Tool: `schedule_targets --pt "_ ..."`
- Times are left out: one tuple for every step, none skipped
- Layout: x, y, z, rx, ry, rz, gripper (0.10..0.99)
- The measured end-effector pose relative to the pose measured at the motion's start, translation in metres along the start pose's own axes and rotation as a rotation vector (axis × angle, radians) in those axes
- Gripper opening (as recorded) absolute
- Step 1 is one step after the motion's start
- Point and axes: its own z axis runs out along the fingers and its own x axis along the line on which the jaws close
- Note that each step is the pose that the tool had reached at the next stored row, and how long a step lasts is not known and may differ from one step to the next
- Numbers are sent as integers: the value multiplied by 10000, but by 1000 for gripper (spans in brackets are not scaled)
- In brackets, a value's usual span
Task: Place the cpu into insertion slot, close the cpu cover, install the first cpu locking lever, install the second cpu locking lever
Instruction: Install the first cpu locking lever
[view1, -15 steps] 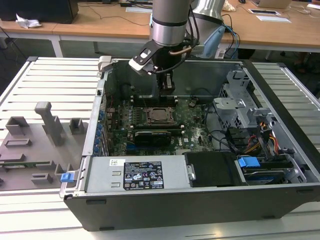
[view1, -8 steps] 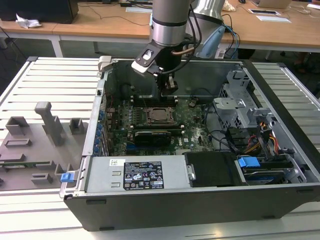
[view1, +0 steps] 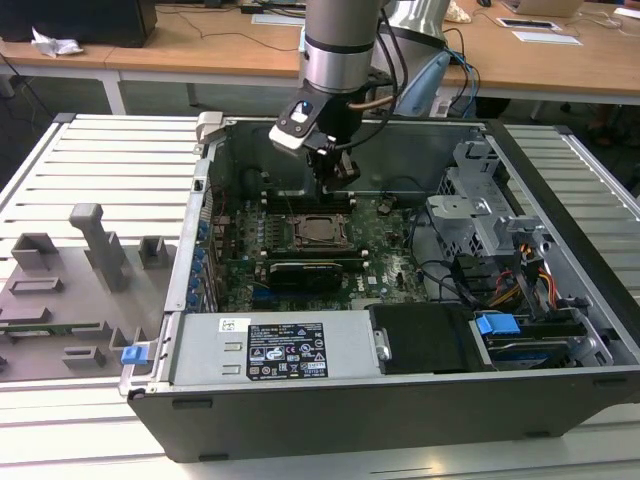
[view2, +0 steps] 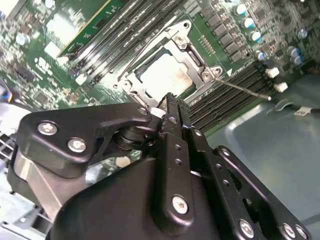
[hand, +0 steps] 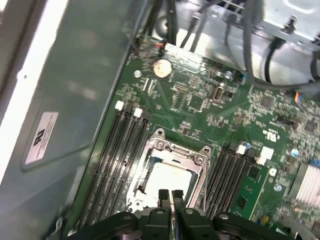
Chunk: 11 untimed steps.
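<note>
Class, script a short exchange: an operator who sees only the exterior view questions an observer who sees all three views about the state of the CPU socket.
Operator: I can barely make out the middle of the board. What is seated there?
Observer: In the first wrist view, the cpu shows its pale metal face through the window of the cpu cover, which lies flat over it.
Operator: Is it locked down?
Observer: Not fully. In the second wrist view, one thin locking lever sticks out from the cover's corner across the memory slots.
</note>
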Motion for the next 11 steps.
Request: schedule_targets --pt "0 0 0 -3 -1 -190 165" --pt "0 0 1 -6 -2 -374 165" --pt "0 0 1 -10 -4 -652 165" --pt "0 0 2 -15 -5 -936 165" --pt "0 0 3 -18 -6 -1115 165" --pt "0 0 3 -21 -7 -1312 165" --pt "0 0 3 -24 -8 -1508 165" --pt "0 0 4 -27 -10 -1742 165" --pt "0 0 4 -31 -10 -1998 165" --pt "0 0 5 -34 -11 -2178 165" --pt "0 0 6 -38 -12 -2380 165"
